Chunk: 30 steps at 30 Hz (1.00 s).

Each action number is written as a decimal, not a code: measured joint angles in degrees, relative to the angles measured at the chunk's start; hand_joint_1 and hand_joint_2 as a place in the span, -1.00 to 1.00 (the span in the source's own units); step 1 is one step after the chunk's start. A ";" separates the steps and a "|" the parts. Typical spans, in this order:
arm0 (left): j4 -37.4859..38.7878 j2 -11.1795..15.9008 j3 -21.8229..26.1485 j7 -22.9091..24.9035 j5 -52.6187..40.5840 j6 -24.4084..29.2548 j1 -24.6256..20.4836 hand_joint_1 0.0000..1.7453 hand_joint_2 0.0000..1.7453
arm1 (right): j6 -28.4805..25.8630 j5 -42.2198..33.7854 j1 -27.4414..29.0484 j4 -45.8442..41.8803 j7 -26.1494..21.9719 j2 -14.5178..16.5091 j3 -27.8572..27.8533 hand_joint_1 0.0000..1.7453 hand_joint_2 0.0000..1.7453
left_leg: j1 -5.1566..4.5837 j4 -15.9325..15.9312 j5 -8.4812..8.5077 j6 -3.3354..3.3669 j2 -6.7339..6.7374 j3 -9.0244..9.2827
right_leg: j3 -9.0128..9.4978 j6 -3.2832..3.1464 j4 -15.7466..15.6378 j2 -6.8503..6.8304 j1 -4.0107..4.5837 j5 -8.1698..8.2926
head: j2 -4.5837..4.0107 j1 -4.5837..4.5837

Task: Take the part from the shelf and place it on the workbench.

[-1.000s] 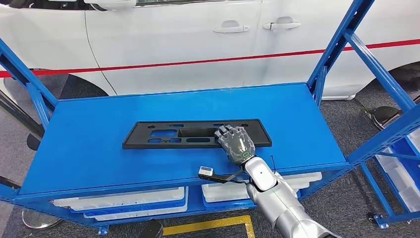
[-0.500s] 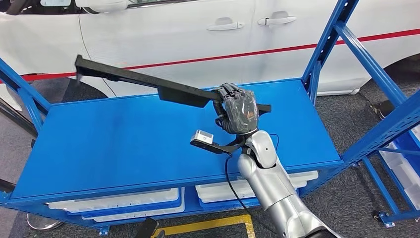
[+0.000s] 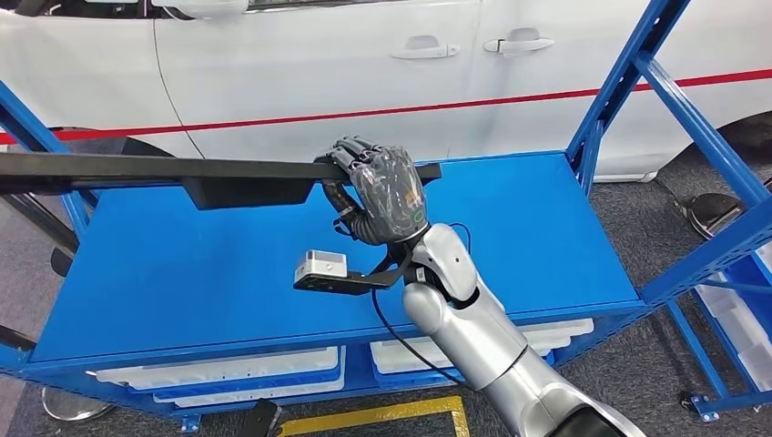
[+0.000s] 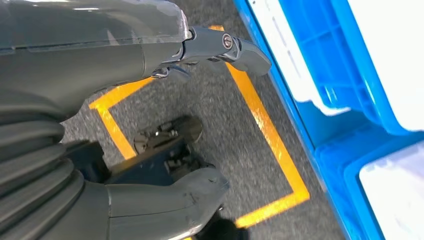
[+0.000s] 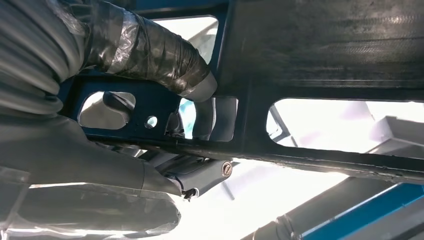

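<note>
The part (image 3: 137, 168) is a long flat black plastic panel with cut-outs, held roughly level in the air above the blue shelf top (image 3: 228, 264). Its left end runs off the picture's left edge. My right hand (image 3: 382, 191) grips it near its right end, fingers curled over the far edge. In the right wrist view, the panel (image 5: 325, 50) sits close against the right hand (image 5: 100, 165), with the taped thumb against the panel's near face. My left hand (image 4: 100, 75) hangs over the floor, thumb and fingers apart, holding nothing.
A white car (image 3: 319, 64) stands just behind the shelf. Blue slanted uprights (image 3: 628, 73) frame the shelf's right side. White bins (image 3: 218, 369) sit under the shelf top, and blue-and-white bins (image 3: 737, 309) sit at the right. Yellow floor tape (image 4: 270, 125) marks the grey carpet.
The panel lay flat on the shelf a second ago. My right hand gripped it and lifted it; it has gone from tilted to level and moved left and toward me.
</note>
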 joint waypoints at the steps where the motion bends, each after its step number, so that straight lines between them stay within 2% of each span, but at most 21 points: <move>1: 0.00 0.00 0.17 -0.07 0.05 -0.47 0.12 -1.00 1.00 | 0.47 -1.17 -0.04 -0.26 -0.02 -0.07 0.40 1.00 1.00 | 0.00 0.09 -0.06 -0.01 -0.04 0.00 | -0.48 0.03 0.83 0.00 -0.04 0.13 | 0.00 -0.01; 2: 0.00 0.00 0.29 -0.12 0.08 -0.87 0.25 -1.00 1.00 | 0.85 -2.20 -0.05 -0.53 -0.08 -0.13 0.86 1.00 1.00 | 0.00 0.24 -0.16 -0.05 -0.10 0.01 | 0.06 0.00 -0.52 -0.01 -0.09 1.46 | 0.00 -0.01; 4: 0.00 0.01 0.41 -0.24 0.09 -1.60 0.49 -1.00 1.00 | 1.45 -4.11 -0.12 -1.24 -0.35 -0.19 1.81 1.00 1.00 | 0.01 0.76 -0.58 -0.29 -0.20 0.03 | 3.34 -0.27 -7.65 -0.02 -0.12 5.46 | 0.00 -0.01; 5: 0.00 0.01 0.49 -0.28 0.15 -1.94 0.57 -1.00 1.00 | 1.75 -4.96 -0.19 -1.62 -0.52 -0.19 2.30 1.00 1.00 | -0.08 1.14 -0.83 -0.50 -0.22 -0.09 | 4.89 -0.44 -11.10 -0.01 -0.05 6.75 | 0.00 -0.01; 6: 0.00 0.03 0.59 -0.32 0.23 -2.24 0.63 -1.00 1.00 | 2.00 -5.65 -0.24 -1.97 -0.67 -0.18 2.79 1.00 1.00 | -0.18 1.41 -1.00 -0.75 -0.22 -0.26 | 5.82 -0.64 -13.21 0.03 0.00 7.30 | 0.00 -0.02; 9: 0.00 0.18 0.93 -0.35 0.51 -2.94 0.91 -1.00 1.00 | 2.34 -6.68 -0.34 -2.57 -0.83 -0.15 4.17 1.00 1.00 | -0.33 1.58 -1.16 -1.43 -0.18 -0.56 | 6.05 -1.30 -14.19 0.19 0.10 7.23 | 0.00 -0.03; 11: 0.00 0.28 1.05 -0.33 0.41 -3.12 1.03 -1.00 1.00 | 2.37 -7.11 -0.41 -2.76 -1.02 -0.10 4.98 1.00 1.00 | -0.24 2.80 -2.19 -1.97 -0.15 -0.99 | 6.23 -1.88 -14.53 0.13 -0.13 7.38 | 0.00 -0.03; 12: 0.00 0.33 1.08 -0.33 0.31 -3.15 1.04 -1.00 1.00 | 2.37 -7.28 -0.44 -2.86 -1.12 -0.05 5.33 1.00 1.00 | -0.17 4.85 -3.49 -2.29 -0.13 -1.87 | 6.33 -2.14 -14.69 0.06 -0.29 7.45 | 0.00 -0.04; 14: 0.00 0.40 1.10 -0.27 0.02 -2.99 1.09 -1.00 1.00 | 2.33 -7.53 -0.44 -2.98 -1.29 0.04 5.94 1.00 1.00 | -0.01 12.14 -7.03 -2.80 -0.11 -5.22 | 6.38 -2.40 -14.72 -0.02 -0.29 7.43 | 0.00 -0.04; 15: 0.00 0.44 1.11 -0.23 -0.15 -2.78 1.16 -1.00 1.00 | 2.26 -7.66 -0.37 -3.01 -1.42 0.05 6.17 1.00 1.00 | 0.07 15.73 -8.26 -2.94 -0.11 -6.99 | 6.38 -2.46 -14.69 -0.03 -0.26 7.40 | 0.00 -0.04; 16: 0.00 0.50 1.12 -0.19 -0.31 -2.56 1.25 -1.00 1.00 | 2.15 -7.83 -0.29 -3.01 -1.62 0.06 6.40 1.00 1.00 | 0.10 17.75 -8.48 -2.98 -0.11 -8.10 | 6.41 -2.49 -14.67 -0.01 -0.23 7.37 | 0.00 -0.04; 17: 0.00 0.56 1.12 -0.16 -0.36 -2.39 1.34 -1.00 1.00 | 1.99 -8.11 -0.18 -3.01 -1.88 0.06 6.63 1.00 1.00 | 0.12 17.46 -7.52 -2.91 -0.11 -8.12 | 6.47 -2.52 -14.65 0.04 -0.20 7.32 | 0.00 -0.05; 18: 0.00 0.65 1.14 -0.11 -0.27 -2.31 1.40 -1.00 1.00 | 1.81 -8.45 -0.10 -3.02 -2.19 0.07 6.87 1.00 1.00 | 0.11 14.80 -5.56 -2.72 -0.11 -7.00 | 6.58 -2.52 -14.64 0.11 -0.17 7.27 | 0.00 -0.05; 19: 0.00 0.74 1.17 -0.02 -0.07 -2.31 1.43 -1.00 1.00 | 1.61 -8.79 -0.03 -3.03 -2.49 0.10 7.11 1.00 1.00 | 0.08 10.52 -3.28 -2.40 -0.11 -5.13 | 6.72 -2.49 -14.64 0.18 -0.14 7.20 | 0.00 -0.05; 21: 0.00 0.97 1.36 0.27 0.39 -2.39 1.38 -1.00 1.00 | 1.22 -9.36 0.10 -3.06 -2.98 0.17 7.51 1.00 1.00 | -0.21 3.40 -0.61 -1.74 -0.13 -1.80 | 6.79 -2.22 -14.70 0.25 0.02 7.14 | 0.00 -0.04; 22: 0.00 1.05 1.48 0.54 0.58 -2.34 1.41 -1.00 1.00 | 1.06 -9.52 0.25 -3.07 -3.15 0.19 7.70 1.00 1.00 | -0.38 1.69 -0.31 -1.52 -0.16 -1.07 | 6.73 -2.00 -14.74 0.24 0.06 7.17 | 0.00 -0.03; 23: 0.00 1.14 1.59 0.93 0.67 -2.11 1.51 -1.00 1.00 | 0.92 -9.63 0.50 -3.08 -3.28 0.19 7.92 1.00 1.00 | -0.53 1.36 -0.47 -1.41 -0.19 -0.90 | 6.68 -1.73 -14.84 0.23 0.08 7.24 | 0.00 -0.04; 25: 0.00 1.25 1.73 2.15 0.57 -1.09 1.89 -1.00 1.00 | 0.66 -9.70 1.36 -3.29 -3.56 0.21 8.48 1.00 1.00 | -0.35 0.67 -0.14 -1.05 -0.15 -0.73 | 6.78 -1.08 -14.94 0.19 0.09 7.17 | 0.00 -0.03; 26: 0.00 1.30 1.76 2.80 0.44 -0.45 2.07 -1.00 1.00 | 0.48 -9.75 1.85 -3.50 -3.71 0.22 8.77 1.00 1.00 | -0.17 0.29 0.07 -0.77 -0.10 -0.55 | 6.57 -0.78 -14.32 0.17 0.12 6.56 | 0.00 -0.03; 28: 0.00 1.40 1.81 3.94 0.05 0.67 2.27 -1.00 1.00 | 0.06 -9.94 2.82 -3.98 -3.97 0.22 9.35 1.00 1.00 | 0.10 -0.27 0.39 -0.22 -0.01 -0.28 | 4.59 -0.36 -9.81 0.16 0.06 3.63 | 0.00 -0.01; 30: 0.00 1.57 1.85 4.63 -0.25 1.36 2.48 -1.00 1.00 | -0.20 -10.19 3.89 -4.19 -4.05 0.18 9.87 1.00 1.00 | 0.07 -0.24 0.35 0.00 -0.01 -0.31 | 1.09 -0.08 -2.58 0.16 -0.08 0.26 | 0.00 -0.02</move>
